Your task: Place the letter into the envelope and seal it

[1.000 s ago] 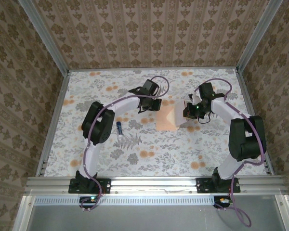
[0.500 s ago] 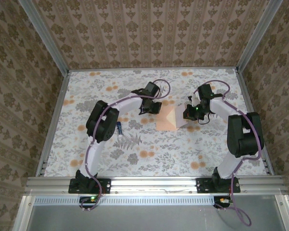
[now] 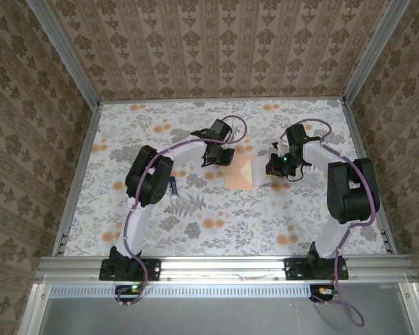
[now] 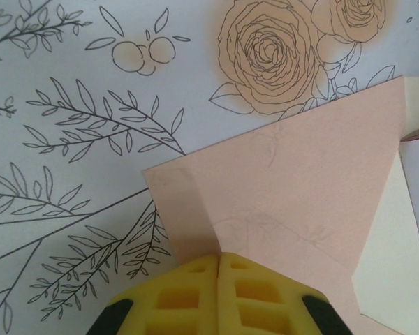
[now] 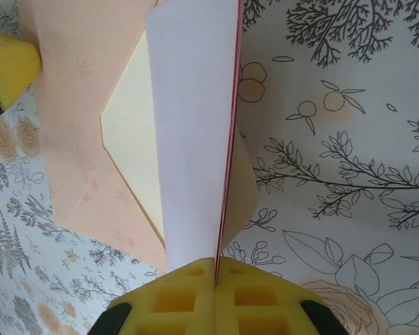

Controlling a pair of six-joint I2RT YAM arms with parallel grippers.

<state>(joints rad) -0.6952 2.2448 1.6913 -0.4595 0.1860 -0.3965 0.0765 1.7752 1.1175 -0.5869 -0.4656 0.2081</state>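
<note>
- My left gripper [image 4: 218, 259] is closed, its 2 yellow pads pressed together with their tips on the envelope [image 4: 300, 181] at its near edge; I cannot tell whether paper is pinched between them
- My left wrist view gives the peach paper lying flat on the flowered table [image 4: 70, 105], with a cream inner face to its right
- My right gripper [image 5: 215, 265] is clamped on the letter [image 5: 195, 118], whose edge runs straight into the seam between the pads
- From my right wrist the letter stands on edge, a thin red line down its right side, its far end over the envelope's cream inside
- From above, the envelope lies mid-table between both grippers with the white letter at its right side, and a small blue thing [image 3: 173, 185] sits by my left arm
</note>
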